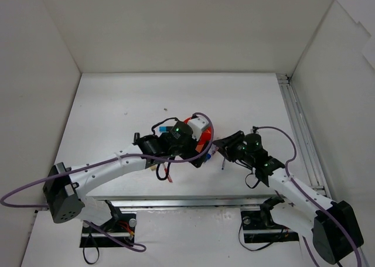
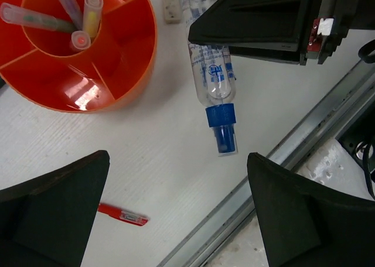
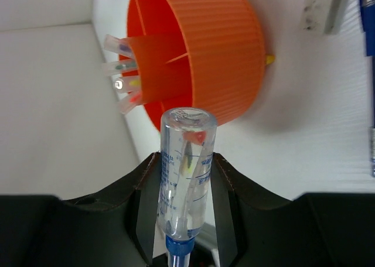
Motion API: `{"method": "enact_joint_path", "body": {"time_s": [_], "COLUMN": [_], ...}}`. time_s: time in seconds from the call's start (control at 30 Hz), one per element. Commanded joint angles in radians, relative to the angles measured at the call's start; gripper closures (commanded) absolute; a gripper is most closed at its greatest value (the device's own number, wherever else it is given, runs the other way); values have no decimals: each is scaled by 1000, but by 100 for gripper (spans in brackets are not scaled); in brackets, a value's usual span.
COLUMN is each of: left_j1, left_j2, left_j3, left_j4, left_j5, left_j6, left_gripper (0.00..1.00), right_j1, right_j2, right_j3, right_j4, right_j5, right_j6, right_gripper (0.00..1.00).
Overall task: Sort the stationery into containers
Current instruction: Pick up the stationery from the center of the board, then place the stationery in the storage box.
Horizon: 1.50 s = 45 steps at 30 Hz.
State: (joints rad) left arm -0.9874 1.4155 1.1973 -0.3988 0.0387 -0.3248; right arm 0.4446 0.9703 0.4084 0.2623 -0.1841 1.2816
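Note:
The orange tub [image 2: 133, 74] has divided compartments, and several capped highlighters [image 2: 82, 21] stand in its central ring. My right gripper [image 3: 184, 182] is shut on a clear bottle [image 3: 184, 167] with blue print and a blue cap. The bottle's base points at the tub [image 3: 217, 50]. In the left wrist view the same bottle [image 2: 212, 74] sits just right of the tub. My left gripper [image 2: 177, 161] hangs open above the table with nothing between its fingers. A red pen [image 2: 123, 215] lies below it, near the left finger. From above, both grippers meet beside the tub [image 1: 202, 139].
A small white eraser [image 2: 170, 6] lies beyond the tub, next to the bottle. A blue pen [image 3: 368, 21] lies at the right edge of the right wrist view. A metal rail [image 2: 281, 156] runs along the table's near edge. White walls enclose the table [image 1: 117, 103].

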Motion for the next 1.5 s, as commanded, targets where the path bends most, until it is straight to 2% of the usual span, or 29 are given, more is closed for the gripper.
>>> {"method": "enact_joint_path", "body": {"time_s": [0.0, 0.03, 0.07, 0.17, 0.37, 0.57, 0.73, 0.8, 1.0, 1.1, 1.2, 1.33, 1.47], "left_j1": [-16, -25, -25, -25, -34, -43, -43, -43, -43, -43, -43, -25, -5], "left_j2": [-105, -121, -139, -214, -274, -233, -188, -170, -132, -135, -128, -122, -118], "left_j3": [-30, -53, -94, -158, -211, -228, -223, -225, -228, -245, -265, -269, -265], "left_j4": [185, 210, 231, 320, 431, 607, 675, 699, 756, 796, 821, 805, 796], "left_j5": [-71, -74, -79, -72, -51, -62, -51, -51, -114, -79, -74, -89, -122], "left_j6": [38, 38, 38, 43, 89, 128, 130, 128, 127, 136, 138, 122, 109], "left_gripper": [0, 0, 0, 0, 0, 0, 0, 0, 0, 0, 6, 21, 22], "right_j1": [-26, -36, -43, -50, -58, -38, -26, -27, 0, 6, 9, 9, 13], "right_j2": [-24, -21, -18, 4, 31, 68, 100, 133, 195, 199, 192, 174, 179], "right_j3": [0, -20, -29, -26, 6, 26, 29, 23, 46, 38, 23, 12, 23], "right_j4": [239, 274, 340, 391, 431, 503, 548, 616, 699, 726, 758, 766, 767], "right_j5": [-95, -107, -118, -144, -144, -155, -164, -176, -213, -213, -203, -193, -205], "right_j6": [246, 327, 361, 450, 535, 616, 668, 696, 722, 729, 748, 756, 740], "right_gripper": [100, 100, 100, 100, 100, 100, 100, 100, 100, 100, 100, 100, 100]}}
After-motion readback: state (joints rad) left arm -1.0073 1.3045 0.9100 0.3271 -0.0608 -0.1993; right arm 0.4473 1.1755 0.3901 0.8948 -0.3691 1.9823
